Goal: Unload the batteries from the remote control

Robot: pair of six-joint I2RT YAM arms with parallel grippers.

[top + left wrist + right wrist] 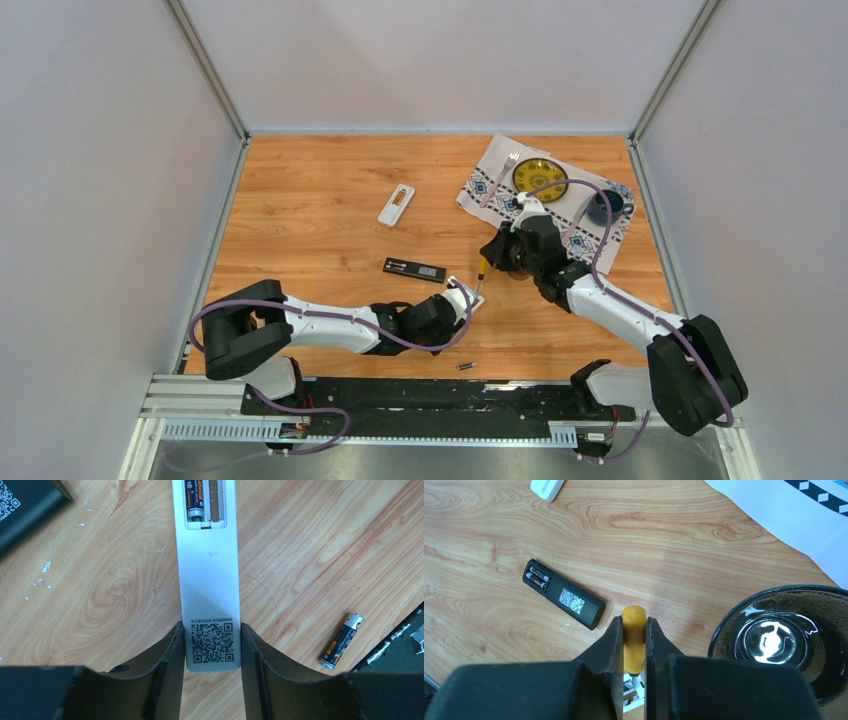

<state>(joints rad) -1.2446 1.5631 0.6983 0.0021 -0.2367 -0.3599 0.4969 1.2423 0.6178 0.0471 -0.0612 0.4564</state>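
My left gripper (211, 650) is shut on the near end of a white remote control (210, 580) that lies face down on the wood, its QR label between the fingers. Its open compartment holds one dark battery (196, 500), and the slot beside it is empty. A loose dark battery (342, 640) lies on the table to the right, also seen as the battery (466, 366) near the front edge. My right gripper (634, 630) is shut on a yellow-handled screwdriver (634, 640), whose tip points down over the white remote (465, 295).
A black remote (564, 594) with an open compartment and two batteries (538, 576) lies left of the screwdriver. Another white remote (396, 205) lies further back. A patterned cloth (495, 185) at the back right carries a yellow plate (540, 178), a fork and a dark blue mug.
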